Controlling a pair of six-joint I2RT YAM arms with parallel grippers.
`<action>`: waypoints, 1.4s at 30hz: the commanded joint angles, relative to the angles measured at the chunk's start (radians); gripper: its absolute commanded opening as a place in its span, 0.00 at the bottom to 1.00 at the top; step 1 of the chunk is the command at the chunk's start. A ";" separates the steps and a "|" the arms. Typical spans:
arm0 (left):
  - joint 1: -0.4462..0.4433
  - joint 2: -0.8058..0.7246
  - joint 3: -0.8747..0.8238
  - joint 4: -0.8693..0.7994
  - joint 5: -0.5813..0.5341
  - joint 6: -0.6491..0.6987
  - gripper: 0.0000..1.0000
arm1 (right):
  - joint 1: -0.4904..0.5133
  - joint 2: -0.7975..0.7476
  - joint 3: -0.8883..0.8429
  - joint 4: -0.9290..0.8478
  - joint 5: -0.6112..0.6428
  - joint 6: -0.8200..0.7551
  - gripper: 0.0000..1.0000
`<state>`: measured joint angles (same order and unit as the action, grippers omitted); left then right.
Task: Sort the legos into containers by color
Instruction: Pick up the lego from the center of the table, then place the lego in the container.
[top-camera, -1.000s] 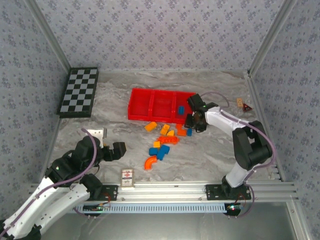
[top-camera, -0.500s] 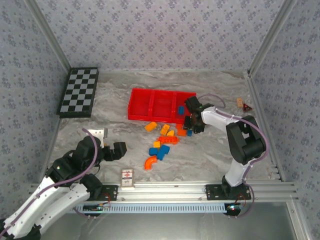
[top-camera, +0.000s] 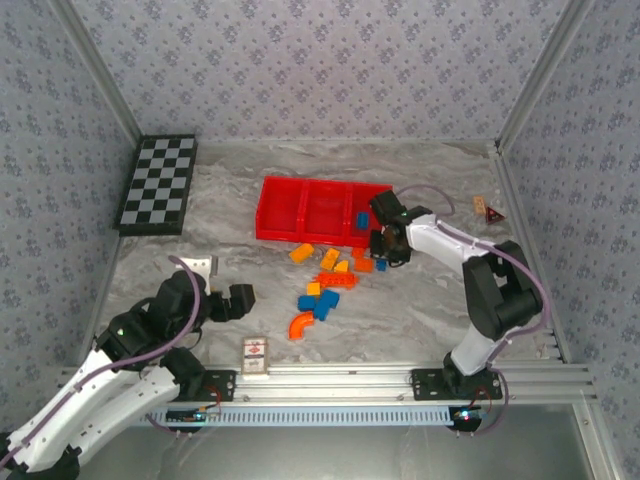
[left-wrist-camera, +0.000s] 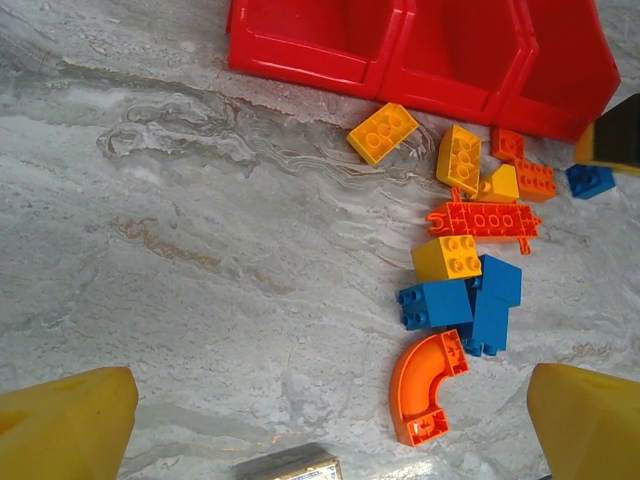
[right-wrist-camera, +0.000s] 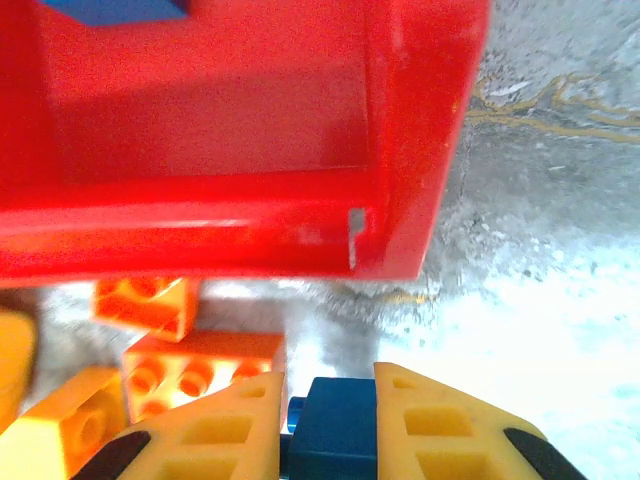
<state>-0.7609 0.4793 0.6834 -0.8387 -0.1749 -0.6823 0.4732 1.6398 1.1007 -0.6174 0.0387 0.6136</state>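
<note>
Right gripper (right-wrist-camera: 330, 412) clamped on a blue brick (right-wrist-camera: 337, 440), just beside the red tray's (right-wrist-camera: 200, 235) near wall (right end). Left gripper (top-camera: 222, 285) wide apart, empty, well clear of loose bricks (left-wrist-camera: 447, 258).

Loose legos (top-camera: 337, 280) before red containers (top-camera: 281, 213)

Checkerboard (top-camera: 158, 184) lies flat at the worktop's (top-camera: 420, 310) far left. A small printed card (top-camera: 256, 353) sits by the near rail (top-camera: 400, 375). Two tiny bits (top-camera: 487, 209) rest far right.
</note>
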 joint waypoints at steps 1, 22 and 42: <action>-0.008 0.012 0.009 -0.006 -0.013 0.000 1.00 | 0.016 -0.087 0.076 -0.072 0.030 -0.003 0.19; -0.009 0.038 0.019 -0.008 -0.007 0.007 1.00 | -0.064 0.418 0.770 -0.336 0.023 -0.248 0.18; -0.009 0.022 0.048 -0.060 -0.017 -0.009 1.00 | -0.047 0.304 0.648 -0.313 0.085 -0.209 0.51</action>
<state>-0.7616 0.5106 0.6891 -0.8749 -0.1768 -0.6823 0.4149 2.0468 1.7817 -0.9123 0.0921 0.3817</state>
